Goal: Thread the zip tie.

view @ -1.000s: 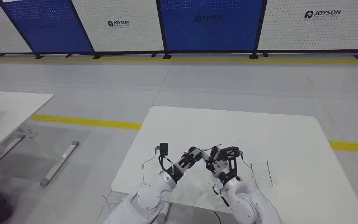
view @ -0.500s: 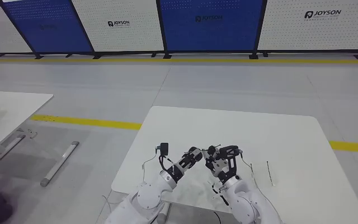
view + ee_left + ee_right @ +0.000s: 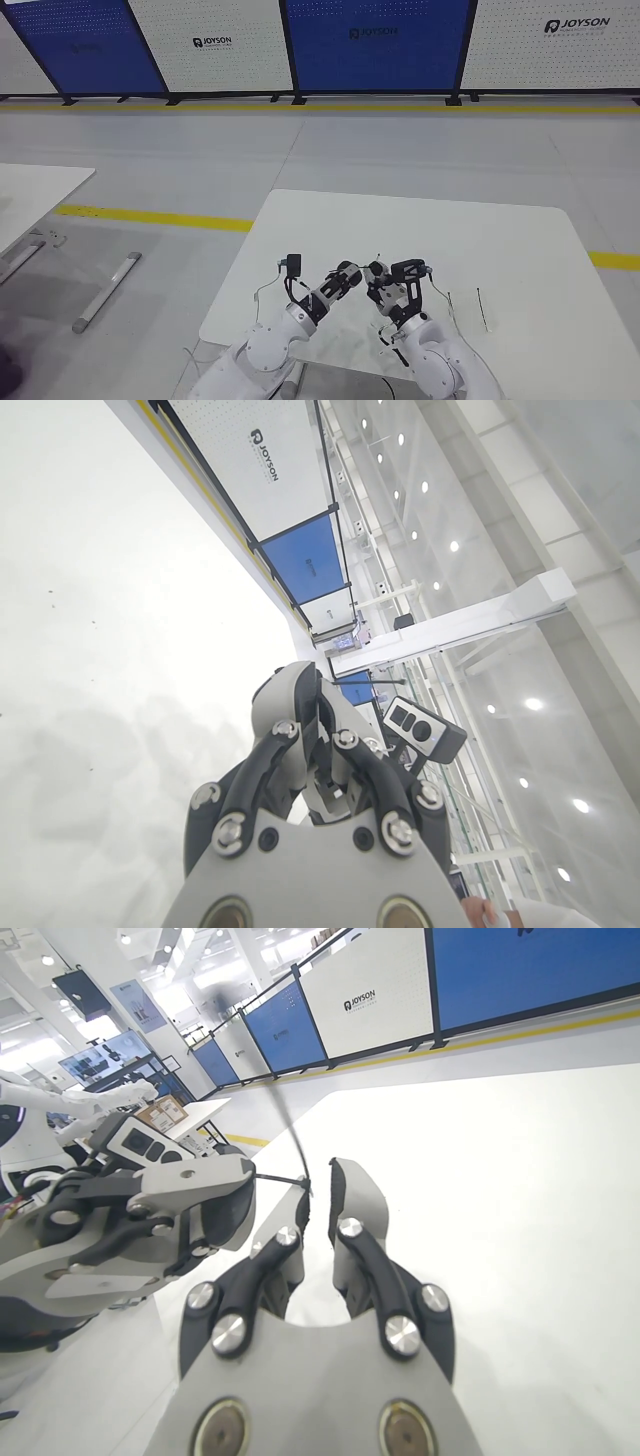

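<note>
Left gripper (image 3: 249,1183) clamps the thin black plastic zip tie (image 3: 277,1179); I see its head at one fingertip (image 3: 303,1203) of my parted right gripper (image 3: 320,1180).

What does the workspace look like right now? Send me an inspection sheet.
Surface: white table with rounded corners.
Job's things: zip tie stretched between the claws above the table, its free end rising past the right claw.
Clutter: two spare ties lying flat on the table, on the right arm's side.
Grippers: left claw shut on the zip tie; right claw open, the tie at one fingertip.
Cables: thin cable looping off the left wrist.
Surroundings: blue and white panels, yellow floor line, second table.
</note>
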`<state>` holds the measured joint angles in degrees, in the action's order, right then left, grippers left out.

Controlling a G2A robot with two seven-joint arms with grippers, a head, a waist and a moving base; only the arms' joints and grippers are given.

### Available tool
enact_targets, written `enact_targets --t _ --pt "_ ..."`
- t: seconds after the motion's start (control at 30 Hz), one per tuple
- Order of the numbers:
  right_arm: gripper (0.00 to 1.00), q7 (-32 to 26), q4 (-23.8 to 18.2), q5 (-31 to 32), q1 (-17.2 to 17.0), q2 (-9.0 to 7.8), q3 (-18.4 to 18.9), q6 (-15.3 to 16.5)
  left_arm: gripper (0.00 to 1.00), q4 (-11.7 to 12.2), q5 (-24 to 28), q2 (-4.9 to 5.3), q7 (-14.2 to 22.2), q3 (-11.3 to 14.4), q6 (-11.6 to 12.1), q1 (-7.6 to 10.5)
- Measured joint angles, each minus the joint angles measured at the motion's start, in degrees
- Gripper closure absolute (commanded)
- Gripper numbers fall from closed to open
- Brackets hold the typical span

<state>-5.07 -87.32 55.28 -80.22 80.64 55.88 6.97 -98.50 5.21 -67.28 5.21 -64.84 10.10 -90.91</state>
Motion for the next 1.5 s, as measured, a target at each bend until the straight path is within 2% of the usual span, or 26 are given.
enact_targets --t 0.53,1.1,1.13,1.17,1.2,1.37,1.5 --pt "1.0 -1.6 0.5 0.1 0.2 -0.24 0.4 1.2 1.0 -0.2 0.4 -0.38 -0.8 0.7 -0.1 0.45" --pt "1.0 -2.9 1.7 -0.3 0.7 -0.26 -0.2 2.0 1.0 -1.6 2.2 -0.37 -0.6 -0.7 2.1 -1.0" --pt "0.91 -2.5 1.6 -0.6 0.6 -0.25 -0.1 2.3 1.0 -1.6 2.2 -0.37 -0.7 -0.8 2.1 -1.04" --pt "0.7 -2.1 1.5 -0.9 0.4 -0.26 -0.1 2.6 1.0 -1.5 2.2 -0.37 -0.8 -0.9 1.9 -1.05" --pt "0.65 -1.7 1.4 -1.2 0.3 -0.29 0.1 2.9 1.0 -1.4 2.1 -0.38 -0.8 -0.9 1.7 -1.02" --pt "0.65 -0.9 0.9 -1.2 -0.3 -0.45 0.6 3.2 1.0 -0.9 1.9 -0.47 -0.7 -0.6 1.3 -0.84" --pt "0.69 -0.7 0.7 -1.1 -0.4 -0.49 0.6 2.9 1.0 -1.0 1.6 -0.49 -0.5 -0.5 1.5 -0.99"
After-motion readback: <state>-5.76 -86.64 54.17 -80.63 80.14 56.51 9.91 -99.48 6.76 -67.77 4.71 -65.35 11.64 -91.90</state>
